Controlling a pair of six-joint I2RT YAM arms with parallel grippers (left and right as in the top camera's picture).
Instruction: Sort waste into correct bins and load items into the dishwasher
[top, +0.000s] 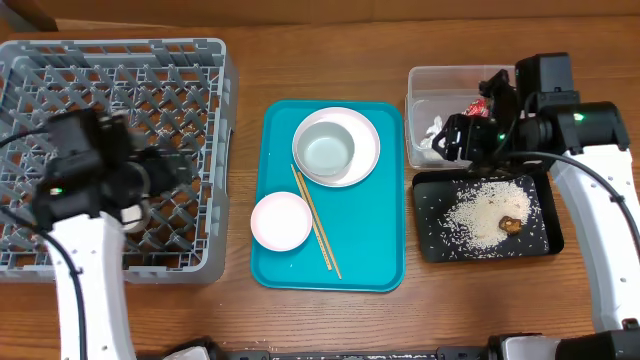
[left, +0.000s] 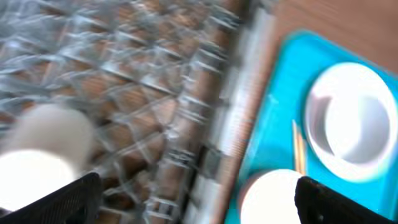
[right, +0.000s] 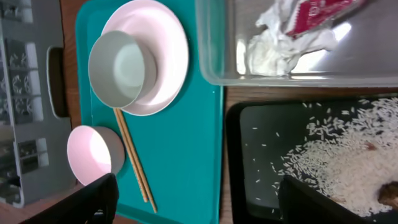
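Left gripper (left: 198, 188) jaws stand wide apart and empty over the dish rack (top: 120, 45), left of the turquoise tray (top: 370, 240), with a white cup (left: 43, 143) near one finger. The right gripper (right: 198, 191), right of the tray, is spread wide too and holds nothing. On the tray sit a grey bowl (top: 327, 150) on a plate (top: 367, 150), a pink bowl (top: 281, 220) and chopsticks (top: 315, 220). To its right, a clear tub (top: 440, 85) holds a red wrapper (right: 317, 12) and a tissue (right: 267, 50), and a black tray (top: 430, 240) holds rice (top: 480, 215).

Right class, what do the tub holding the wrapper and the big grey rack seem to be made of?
The tub looks like clear, glossy plastic: the tissue shows through its wall. The rack looks like matte grey moulded plastic, judging by its even lattice grid.
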